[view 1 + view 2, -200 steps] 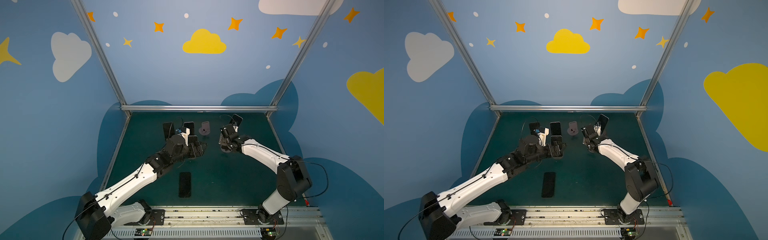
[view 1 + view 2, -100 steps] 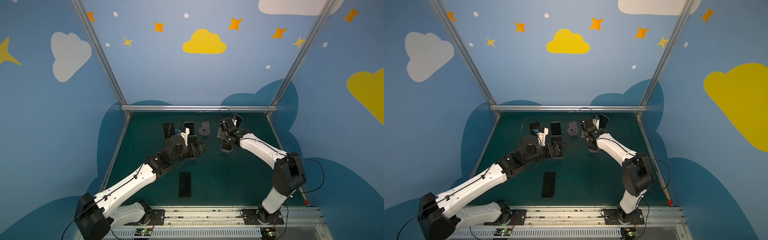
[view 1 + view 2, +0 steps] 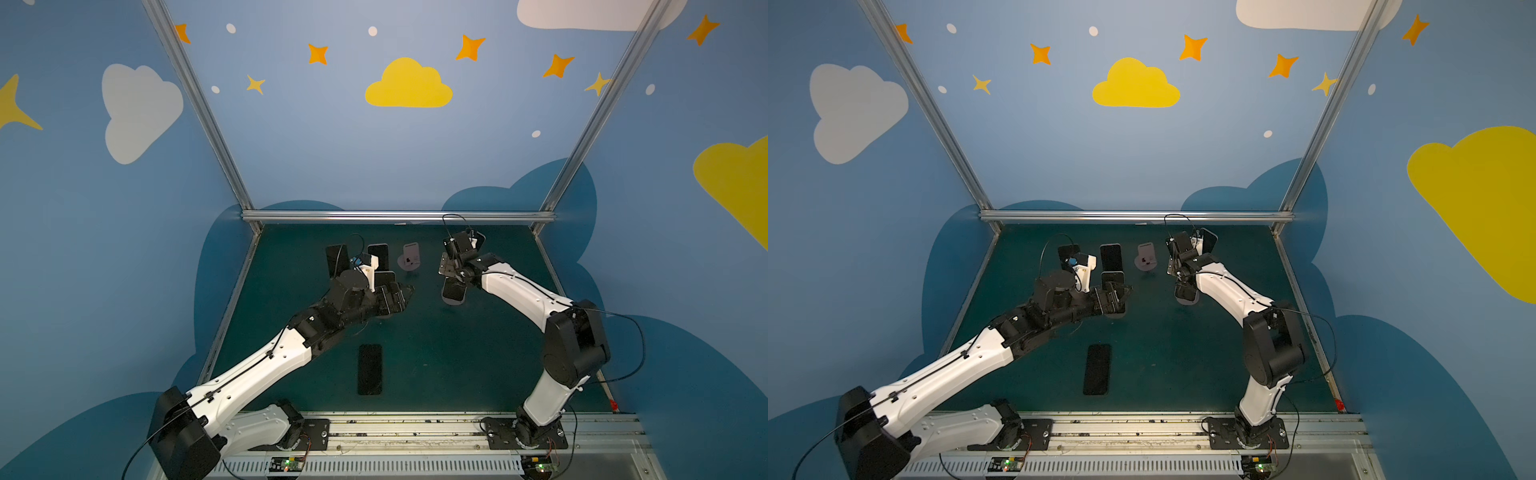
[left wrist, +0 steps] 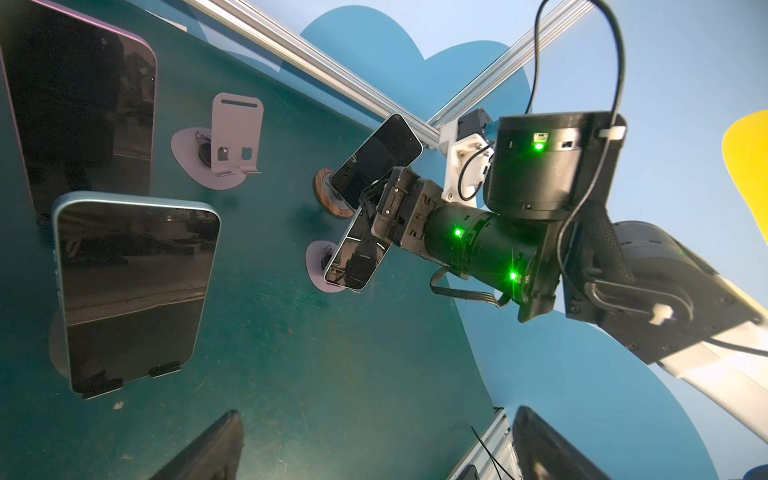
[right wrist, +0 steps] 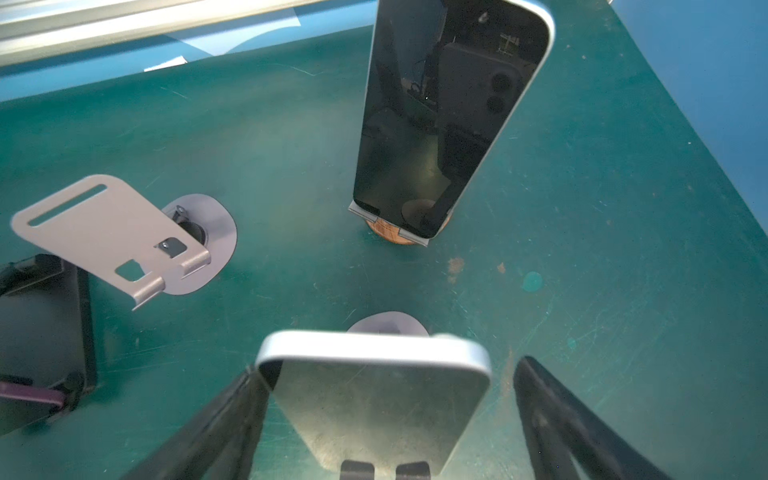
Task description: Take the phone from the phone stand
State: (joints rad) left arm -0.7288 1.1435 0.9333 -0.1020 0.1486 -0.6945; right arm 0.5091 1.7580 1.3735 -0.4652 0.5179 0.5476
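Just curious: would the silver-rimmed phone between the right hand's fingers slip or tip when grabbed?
Probably stiff: the phone is a flat slab with a metal-looking rim. Likely slippery: its face looks glossy. It merely leans on its stand behind two small lips, so a sideways nudge might tip it.

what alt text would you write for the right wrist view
The open right gripper straddles a silver-edged phone on the near stand, not yet closed. Beyond, on the green mat, are a second phone on a wood-based stand and an empty grey stand.
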